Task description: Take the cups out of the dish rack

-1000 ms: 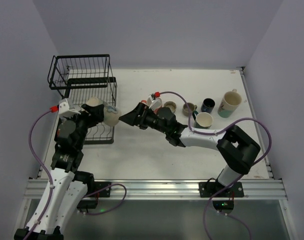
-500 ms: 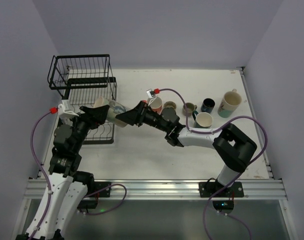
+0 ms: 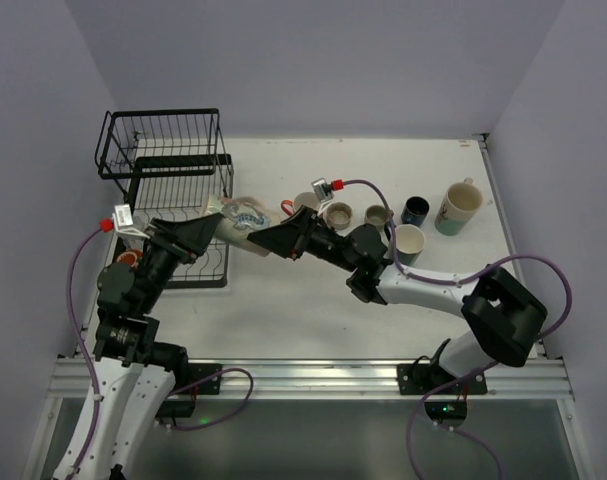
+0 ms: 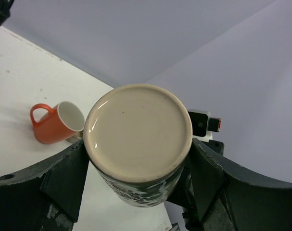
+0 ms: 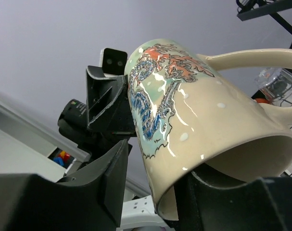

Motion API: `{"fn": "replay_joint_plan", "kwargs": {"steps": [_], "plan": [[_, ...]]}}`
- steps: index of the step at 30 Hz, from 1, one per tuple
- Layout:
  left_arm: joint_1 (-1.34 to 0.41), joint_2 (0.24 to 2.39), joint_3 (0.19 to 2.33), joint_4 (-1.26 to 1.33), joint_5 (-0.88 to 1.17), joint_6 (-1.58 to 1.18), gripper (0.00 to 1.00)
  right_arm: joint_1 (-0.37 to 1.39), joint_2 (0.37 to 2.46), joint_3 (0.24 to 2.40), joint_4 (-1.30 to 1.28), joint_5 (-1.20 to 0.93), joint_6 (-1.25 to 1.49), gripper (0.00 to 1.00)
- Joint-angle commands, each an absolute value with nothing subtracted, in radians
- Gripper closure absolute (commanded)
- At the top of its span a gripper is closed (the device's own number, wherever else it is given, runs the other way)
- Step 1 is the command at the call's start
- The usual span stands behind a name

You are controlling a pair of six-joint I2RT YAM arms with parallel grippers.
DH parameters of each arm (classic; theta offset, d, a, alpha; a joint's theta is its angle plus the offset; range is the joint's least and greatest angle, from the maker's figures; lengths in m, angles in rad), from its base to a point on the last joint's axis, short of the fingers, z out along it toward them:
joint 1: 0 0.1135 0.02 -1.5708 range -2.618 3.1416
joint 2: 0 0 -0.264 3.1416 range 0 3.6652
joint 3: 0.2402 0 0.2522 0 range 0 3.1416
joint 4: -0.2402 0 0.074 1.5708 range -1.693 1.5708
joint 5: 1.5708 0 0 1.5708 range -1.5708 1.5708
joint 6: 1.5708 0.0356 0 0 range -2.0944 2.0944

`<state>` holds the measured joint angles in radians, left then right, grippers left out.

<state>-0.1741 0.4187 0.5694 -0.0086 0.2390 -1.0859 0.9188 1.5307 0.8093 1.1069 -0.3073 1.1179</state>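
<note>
White surface (image 3: pixel 303 320) below; I see the mug (image 3: pixel 238 215) in the air beside the rack (image 3: pixel 161 112), left jaws clamped on its base, right jaws straddling its rim (gripping? I can't tell).

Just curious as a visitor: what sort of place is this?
Likely a robot test bench: white table between blank panels, two arms bolted to a metal rail, a dish rack and cups.
</note>
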Motion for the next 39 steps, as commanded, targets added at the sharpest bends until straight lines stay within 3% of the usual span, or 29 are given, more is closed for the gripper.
{"fn": "replay_joint_plan", "kwargs": {"steps": [1,8,10,12,15,23,26,33,39], "plan": [[-0.192,0.382,0.575,0.101,0.337,-1.131,0.7,0.933,1.439,0.804,1.154,-0.275,1.065,0.61],[-0.198,0.359,0.549,0.026,0.4,-1.059,0.42,0.934,1.384,0.819,1.006,-0.247,1.029,0.89],[-0.198,0.362,0.545,0.023,0.429,-1.023,0.29,0.934,1.373,0.828,0.976,-0.248,1.019,1.0],[-0.198,0.371,0.563,-0.006,0.454,-0.983,0.15,0.934,1.355,0.816,0.962,-0.238,1.009,1.0],[-0.198,0.391,0.607,-0.141,0.437,-0.859,0.01,0.933,1.298,0.784,0.936,-0.221,0.976,1.0],[-0.199,0.379,0.73,-0.275,0.319,-0.638,0.0,0.876,1.166,0.703,0.899,-0.276,0.966,1.0],[-0.198,0.38,0.767,-0.308,0.278,-0.589,0.0,0.864,1.121,0.724,0.738,-0.269,0.904,1.0],[-0.199,0.391,0.828,-0.451,0.082,-0.401,0.0,0.815,1.063,0.948,-0.081,-0.1,0.594,1.0],[-0.199,0.399,0.763,-0.468,0.034,-0.333,0.0,0.707,1.14,1.05,-0.429,-0.011,0.413,1.0]]}}
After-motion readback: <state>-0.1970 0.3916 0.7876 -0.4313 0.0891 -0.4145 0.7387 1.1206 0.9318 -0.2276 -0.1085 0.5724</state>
